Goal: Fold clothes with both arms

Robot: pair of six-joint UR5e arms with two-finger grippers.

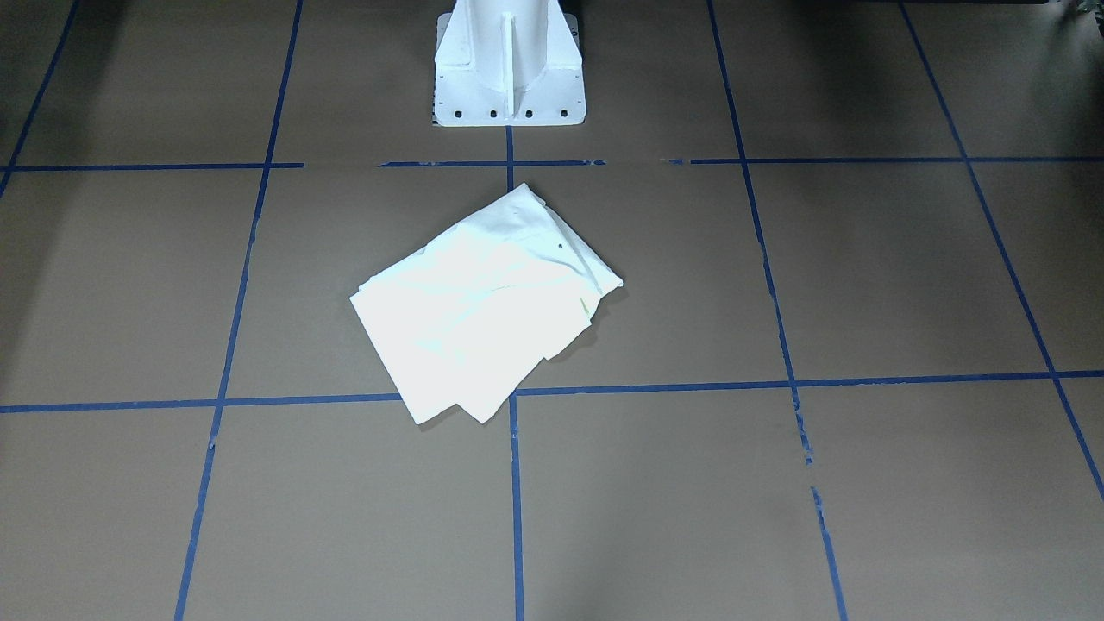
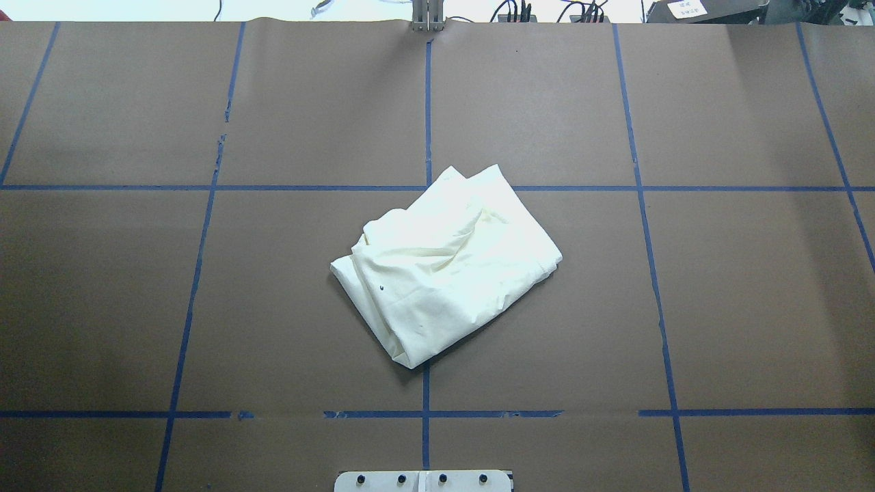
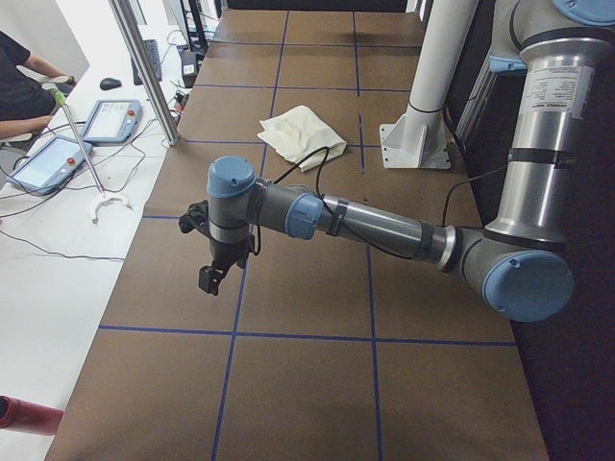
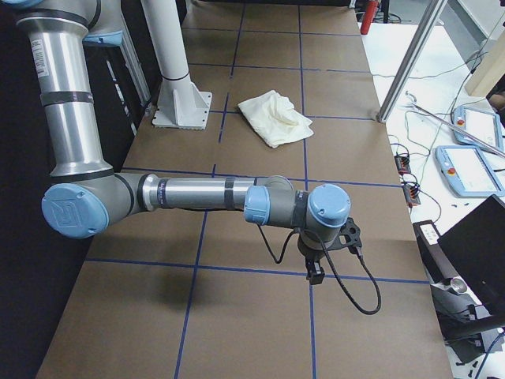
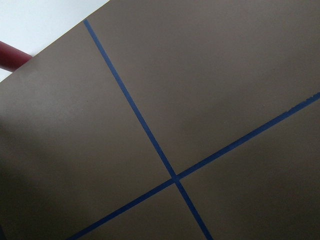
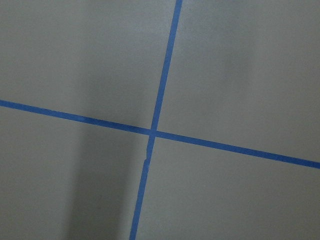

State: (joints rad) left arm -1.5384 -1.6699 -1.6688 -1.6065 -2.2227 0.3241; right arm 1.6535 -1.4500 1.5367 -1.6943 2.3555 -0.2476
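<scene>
A: While the left hand [image 3: 212, 274] hangs over bare table [image 2: 205, 307] at one end and the right hand [image 4: 316, 273] at the other, I can't tell how far either is open. Nothing dangles from them.

B: And the T-shirt [image 2: 444, 263] lies bundled mid-table, near the pedestal [image 1: 509, 78], well apart from both. Looks nearly finished, but the layers sit ragged, so I'd pinch two corners together and lift evenly

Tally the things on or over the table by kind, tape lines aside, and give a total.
Shirt: 1
Arms: 2, the left arm and the right arm
Pedestal: 1
Total: 4
</scene>
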